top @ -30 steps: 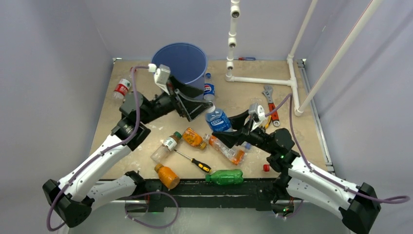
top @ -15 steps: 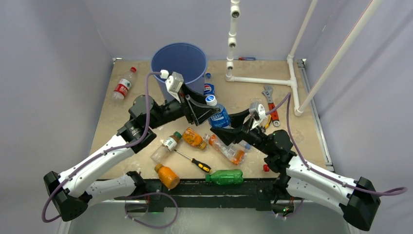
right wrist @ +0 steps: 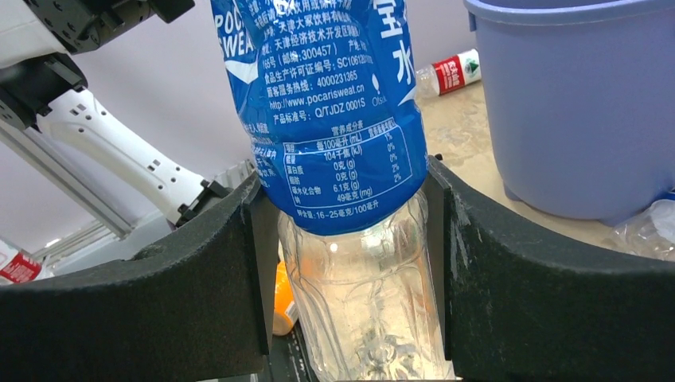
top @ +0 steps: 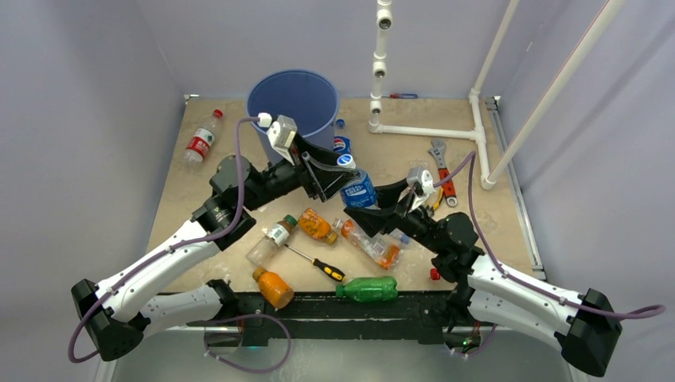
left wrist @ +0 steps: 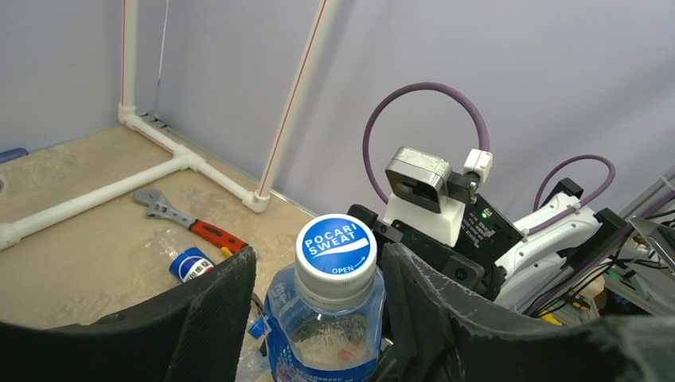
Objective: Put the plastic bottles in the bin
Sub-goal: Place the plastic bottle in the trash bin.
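Observation:
A blue-labelled Pocari Sweat bottle [top: 358,191] stands upright above the table's middle, held by my right arm. My right gripper [right wrist: 346,183] is shut on its clear lower body [right wrist: 358,310], both fingers pressed against it. Around its shoulder, just under the blue cap [left wrist: 336,245], my left gripper [left wrist: 318,255] is closing. The blue bin [top: 294,99] stands just behind the left gripper [top: 338,171]. Several other bottles lie on the table: red-labelled [top: 200,142], Pepsi [top: 341,145], orange [top: 316,225], crushed clear [top: 368,243], white-labelled [top: 271,239], orange [top: 274,287] and green [top: 367,289].
A yellow-and-black screwdriver [top: 317,263] lies among the near bottles. A red-handled wrench [top: 441,169] lies to the right, beside the right wrist. A white pipe frame [top: 430,131] stands at the back right. A small red cap [top: 435,274] sits near the front edge.
My left gripper moved slightly right and began closing around the bottle's neck. The right gripper kept holding the bottle in place.

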`<state>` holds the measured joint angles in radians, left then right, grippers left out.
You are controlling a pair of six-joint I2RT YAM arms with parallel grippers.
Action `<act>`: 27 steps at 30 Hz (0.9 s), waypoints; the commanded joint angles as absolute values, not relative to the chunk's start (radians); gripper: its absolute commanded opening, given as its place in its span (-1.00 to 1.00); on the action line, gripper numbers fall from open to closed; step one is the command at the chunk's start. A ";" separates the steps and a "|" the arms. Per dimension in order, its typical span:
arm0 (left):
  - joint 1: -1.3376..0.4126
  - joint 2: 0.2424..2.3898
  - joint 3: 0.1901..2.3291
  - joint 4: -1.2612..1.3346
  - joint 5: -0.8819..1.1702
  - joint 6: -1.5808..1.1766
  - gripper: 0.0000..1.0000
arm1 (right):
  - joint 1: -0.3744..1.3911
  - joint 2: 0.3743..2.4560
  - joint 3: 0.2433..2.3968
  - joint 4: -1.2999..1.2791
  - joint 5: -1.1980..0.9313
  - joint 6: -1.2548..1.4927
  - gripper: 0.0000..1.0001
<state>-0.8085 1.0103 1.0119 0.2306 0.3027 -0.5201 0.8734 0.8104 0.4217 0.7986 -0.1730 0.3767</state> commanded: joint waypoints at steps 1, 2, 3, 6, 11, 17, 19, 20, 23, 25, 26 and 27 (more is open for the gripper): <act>-0.818 1.007 1.041 0.298 0.300 -0.520 0.10 | 0.880 0.798 0.423 0.824 -0.156 0.362 -0.31; -0.818 1.009 1.042 0.299 0.304 -0.520 0.02 | 0.880 0.799 0.425 0.821 -0.158 0.362 -0.31; -0.819 1.011 1.043 0.300 0.310 -0.520 -0.10 | 0.882 0.800 0.427 0.821 -0.160 0.361 -0.31; -0.823 1.019 1.047 0.309 0.336 -0.513 -0.60 | 0.883 0.805 0.434 0.811 -0.169 0.360 -0.30; -0.828 1.019 1.052 0.283 0.332 -0.496 -1.00 | 0.885 0.798 0.462 0.756 -0.162 0.368 0.30; -0.829 0.943 1.087 0.162 0.157 -0.382 -1.00 | 0.885 0.688 0.541 0.514 -0.066 0.368 0.98; -0.829 0.911 1.113 0.123 0.068 -0.332 -1.00 | 0.885 0.628 0.562 0.418 -0.042 0.350 0.98; -0.829 0.894 1.117 0.115 0.019 -0.309 -1.00 | 0.885 0.599 0.569 0.367 -0.032 0.342 0.98; -0.828 0.853 1.142 0.106 -0.128 -0.257 -1.00 | 0.885 0.515 0.567 0.244 0.024 0.338 0.98; -0.828 0.840 1.174 0.107 -0.217 -0.202 -1.00 | 0.885 0.462 0.534 0.207 0.070 0.355 0.98; -0.828 0.839 1.192 0.113 -0.261 -0.173 -1.00 | 0.885 0.437 0.514 0.202 0.083 0.366 0.98; -0.828 0.842 1.205 0.125 -0.304 -0.144 -1.00 | 0.885 0.417 0.490 0.201 0.088 0.376 0.98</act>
<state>-0.8261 0.8597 1.1179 0.0868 -0.0635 -0.2897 0.8818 0.4755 0.5320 0.3195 -0.0029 0.3614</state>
